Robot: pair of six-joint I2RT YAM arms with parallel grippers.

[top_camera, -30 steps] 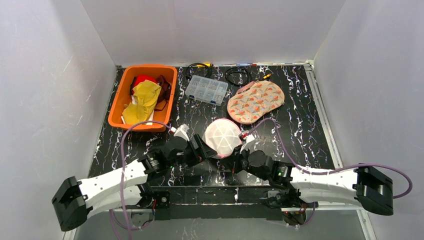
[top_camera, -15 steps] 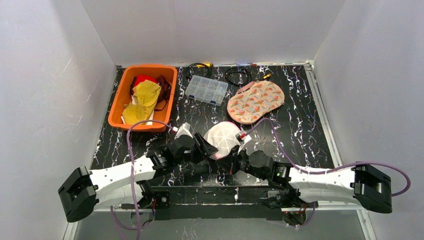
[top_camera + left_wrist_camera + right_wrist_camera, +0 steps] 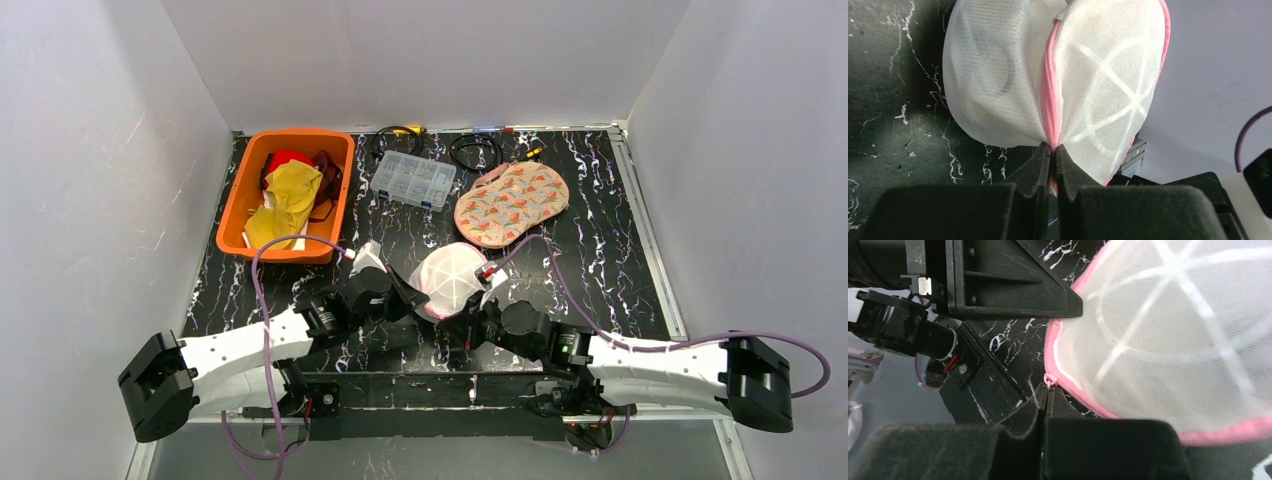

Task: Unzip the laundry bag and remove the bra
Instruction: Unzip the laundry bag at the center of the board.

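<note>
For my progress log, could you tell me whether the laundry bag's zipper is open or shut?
Shut: the pink zipper forms one gapless line down the laundry bag.

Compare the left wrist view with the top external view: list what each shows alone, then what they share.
Left wrist only: the left gripper shut on the pink zipper, and the mesh weave up close. Top external only: the orange bin of clothes, the clear organizer box, the patterned oven mitt and the cables. Shared: the white laundry bag on the black marbled table.
</note>
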